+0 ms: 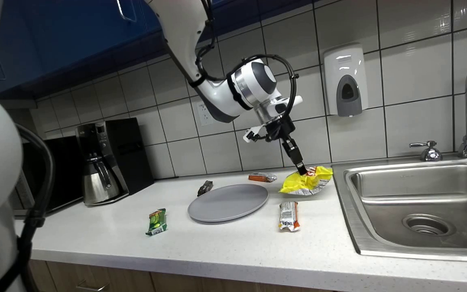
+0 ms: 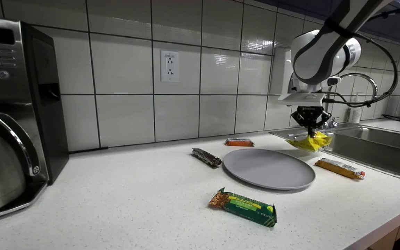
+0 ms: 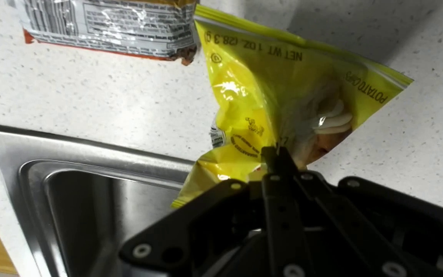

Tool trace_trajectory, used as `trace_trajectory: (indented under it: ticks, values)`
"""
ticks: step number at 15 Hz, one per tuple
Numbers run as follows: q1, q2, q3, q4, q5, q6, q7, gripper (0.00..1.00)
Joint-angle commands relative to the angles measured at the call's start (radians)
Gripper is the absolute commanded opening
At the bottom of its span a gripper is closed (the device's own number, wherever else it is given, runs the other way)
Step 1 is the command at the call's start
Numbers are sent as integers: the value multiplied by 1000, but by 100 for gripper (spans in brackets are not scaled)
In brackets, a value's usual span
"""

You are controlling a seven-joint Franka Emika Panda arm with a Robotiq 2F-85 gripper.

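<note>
Green-wrapped and lying aslant in an exterior view, a snack bar (image 2: 247,208) rests on the white surface (image 2: 123,194), apart from the grey plate (image 2: 269,170) beyond it. Near the plate lie a dark-wrapped bar (image 2: 207,157) and, toward the sink (image 1: 354,215), a gold-wrapped bar (image 2: 340,169), spacing that probably keeps each easy to reach. Past these, the pincer (image 2: 311,133) is pinched down to almost no gap on the yellow chip bag (image 2: 310,144), gripping its middle, perhaps because slack film gathers there. The bag seems to hang just above the surface beside the sink. Farther back, an orange-wrapped bar (image 2: 239,142) lies near the tiled wall (image 2: 175,114).
</note>
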Motion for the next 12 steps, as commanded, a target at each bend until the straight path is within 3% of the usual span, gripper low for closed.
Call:
trace_trajectory:
  ticks: [1,5,6,8,12]
  values:
    - [14,34,-21,38,-17,-6,15,0]
    - [23,44,-28,46,-18,-10,15,0]
    - [26,43,-30,46,-19,-12,17,26]
    - [31,29,-28,38,-19,-16,12,34]
    - [50,-47,-22,-17,-30,-24,-2,63]
